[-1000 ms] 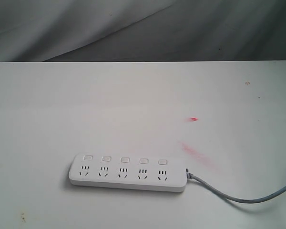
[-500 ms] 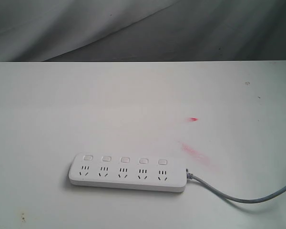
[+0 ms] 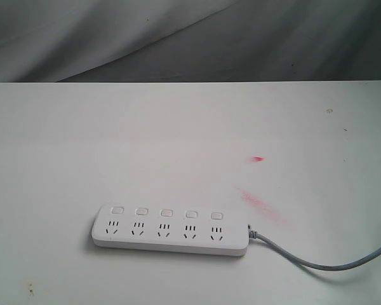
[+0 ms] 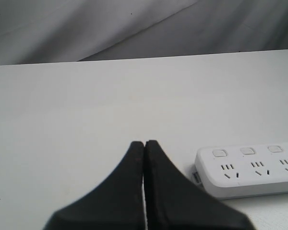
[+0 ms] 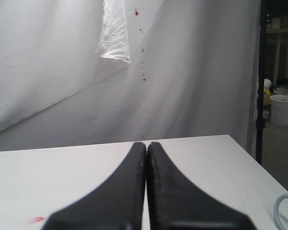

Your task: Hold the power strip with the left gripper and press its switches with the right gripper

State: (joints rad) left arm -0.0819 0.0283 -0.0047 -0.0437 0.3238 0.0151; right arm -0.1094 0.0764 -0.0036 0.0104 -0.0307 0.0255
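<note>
One power strip point(image 3: 170, 230) is lying flat on the white counter point(image 3: 178, 127) near its front edge, its long side running across the exterior view, and nothing is touching it. Five socket sets are facing up, and five switches point(image 3: 166, 213) are sitting in a row along the strip's far side, one behind each set. One grey cord point(image 3: 317, 262) is leaving the strip's right end and curving away toward the right edge. Farther back, a smeared red streak point(image 3: 260, 204) is showing just beyond the strip's right end, and a small red spot point(image 3: 258, 159) is sitting beyond that. Behind the counter, a grey cloth point(image 3: 178, 38) is hanging. The left gripper point(image 4: 144, 143) is hovering over the counter with its jaws pressed together on nothing. The strip's left end is lying near its tips, apart from them. The right gripper point(image 5: 146, 144) is also pressing its jaws tip to tip, gripping nothing, over bare counter. One white bucket point(image 5: 283, 109) is standing past the counter, and its contents cannot be told.
</note>
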